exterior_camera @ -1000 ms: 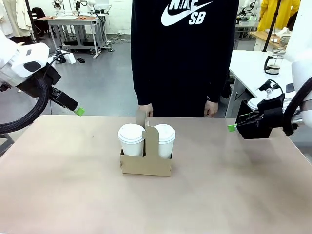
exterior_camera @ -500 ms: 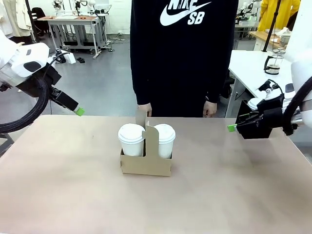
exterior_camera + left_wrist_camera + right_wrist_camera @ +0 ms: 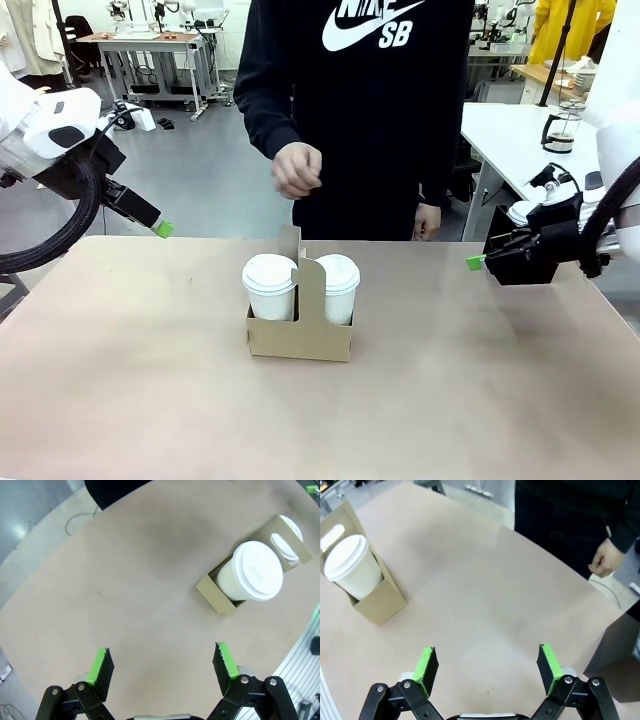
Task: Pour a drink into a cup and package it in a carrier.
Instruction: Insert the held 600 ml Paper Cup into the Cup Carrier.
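— So where's the cup [image 3: 270, 285]?
— Lidded, seated in the carrier [image 3: 300, 335] mid-bench [image 3: 480, 380], beside another.
— And my pincers?
— Left pincer [image 3: 162, 665] and right pincer [image 3: 487, 667] both spread, empty, parked wide so the person's hand [image 3: 297, 170] has room.

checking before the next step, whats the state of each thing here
carrier: upright on the table, both slots filled
left cup: lidded, seated in the carrier
right cup: lidded, seated in the carrier
left gripper: open, empty, above the table
right gripper: open, empty, above the table
person's hand: raised, loosely closed, holding nothing visible
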Available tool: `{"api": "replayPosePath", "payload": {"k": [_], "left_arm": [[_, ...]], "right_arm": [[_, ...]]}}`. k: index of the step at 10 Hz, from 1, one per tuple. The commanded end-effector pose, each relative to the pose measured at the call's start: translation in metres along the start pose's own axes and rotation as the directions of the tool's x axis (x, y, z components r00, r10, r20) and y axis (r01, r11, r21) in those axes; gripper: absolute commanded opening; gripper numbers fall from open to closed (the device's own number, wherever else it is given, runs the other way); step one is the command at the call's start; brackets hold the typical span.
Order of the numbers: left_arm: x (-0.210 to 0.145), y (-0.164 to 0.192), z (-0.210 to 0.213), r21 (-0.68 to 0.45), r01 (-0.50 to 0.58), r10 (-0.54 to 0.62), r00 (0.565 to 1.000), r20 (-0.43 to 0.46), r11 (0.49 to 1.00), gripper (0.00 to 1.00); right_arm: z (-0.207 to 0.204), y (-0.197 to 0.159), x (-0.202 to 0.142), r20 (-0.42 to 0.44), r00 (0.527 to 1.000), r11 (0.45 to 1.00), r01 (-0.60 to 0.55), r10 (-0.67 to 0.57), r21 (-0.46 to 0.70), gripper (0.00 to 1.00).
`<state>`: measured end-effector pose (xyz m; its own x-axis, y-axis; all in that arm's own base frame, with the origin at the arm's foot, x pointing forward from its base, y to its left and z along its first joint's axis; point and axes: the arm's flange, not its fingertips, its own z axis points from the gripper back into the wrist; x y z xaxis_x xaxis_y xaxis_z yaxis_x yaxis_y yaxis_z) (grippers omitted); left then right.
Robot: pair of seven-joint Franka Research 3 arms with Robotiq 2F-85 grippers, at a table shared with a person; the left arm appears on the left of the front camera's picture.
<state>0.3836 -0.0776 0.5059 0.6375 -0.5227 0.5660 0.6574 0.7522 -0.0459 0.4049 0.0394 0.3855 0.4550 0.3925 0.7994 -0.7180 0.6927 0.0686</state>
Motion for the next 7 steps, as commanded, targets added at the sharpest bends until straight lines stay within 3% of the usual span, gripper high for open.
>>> {"api": "replayPosePath", "payload": {"k": [1, 7], "left_arm": [[-0.0004, -0.0001, 0.0007, 0.005, -0.005, 0.005, 1.000, -0.007, 1.000, 1.00], [-0.0004, -0.0001, 0.0007, 0.005, -0.005, 0.005, 1.000, -0.007, 1.000, 1.00]], "right_arm": [[0.0002, 0.0002, 0.0005, -0.001, 1.000, 1.000, -0.004, 0.004, 0.000, 1.00], [0.0002, 0.0002, 0.0005, -0.001, 1.000, 1.000, -0.004, 0.004, 0.000, 1.00]]}}
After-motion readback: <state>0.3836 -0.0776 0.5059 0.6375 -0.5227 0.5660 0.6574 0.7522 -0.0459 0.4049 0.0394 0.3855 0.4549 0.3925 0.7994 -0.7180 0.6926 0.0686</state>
